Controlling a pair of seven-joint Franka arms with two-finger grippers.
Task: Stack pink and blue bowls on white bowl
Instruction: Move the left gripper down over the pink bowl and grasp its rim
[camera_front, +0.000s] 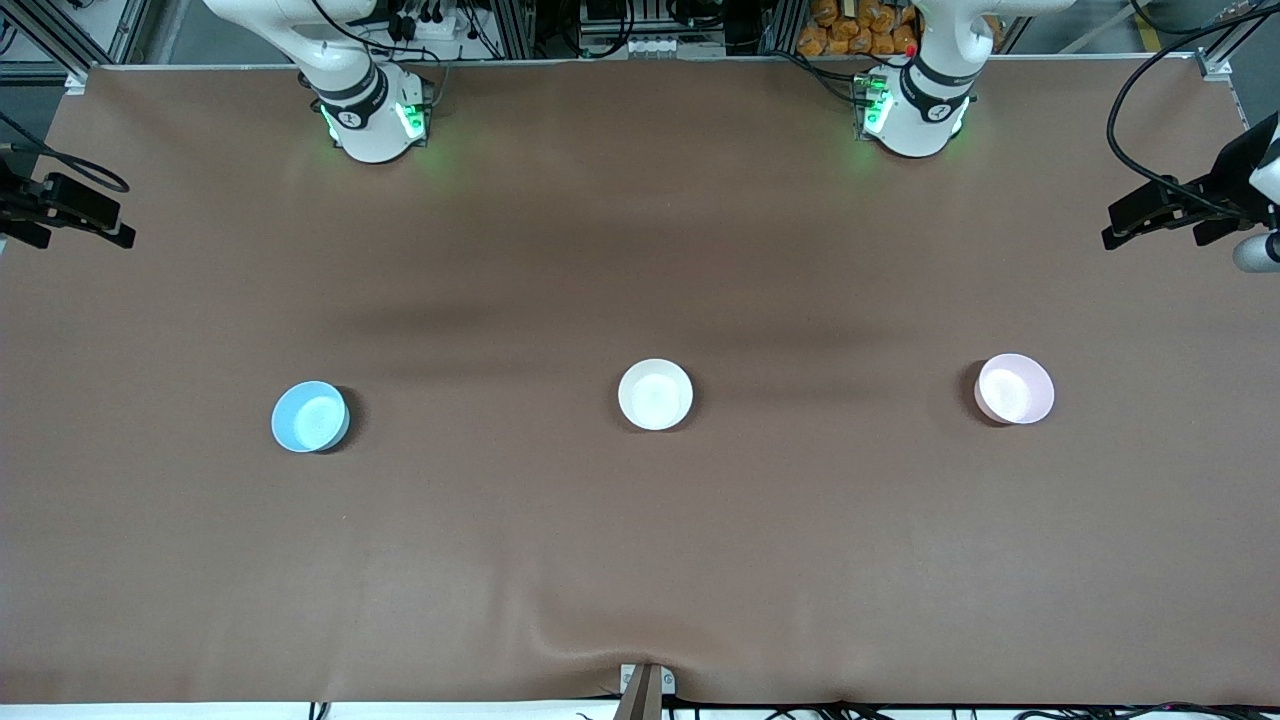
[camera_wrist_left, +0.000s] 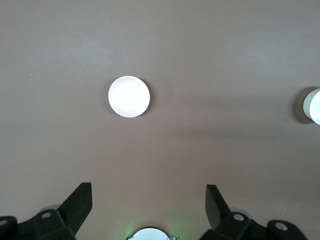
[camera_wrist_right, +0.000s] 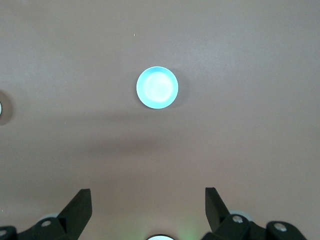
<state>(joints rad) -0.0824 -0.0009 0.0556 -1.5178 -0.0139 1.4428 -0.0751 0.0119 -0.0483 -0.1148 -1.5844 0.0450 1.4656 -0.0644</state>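
- A brown table fills the front view, with the bases of two white robot arms standing along its edge farthest from the front camera.
- Three small round bowls sit in a rough row across the middle of the table, each upright, empty and well apart from the others.
- The blue bowl sits toward the right arm's end of the table, slightly nearer the front camera than the other two.
- The white bowl sits in the middle of the row, between the blue and pink bowls.
- The pink bowl sits toward the left arm's end of the table.
- Nothing is stacked; each bowl rests alone on the table.
- The left gripper hangs high over the table near the pink bowl, which shows in its wrist view; its two dark fingers are spread wide and hold nothing.
- The right gripper hangs high over the table near the blue bowl, which shows in its wrist view; its fingers are likewise spread wide and empty.
- Neither gripper touches any bowl.
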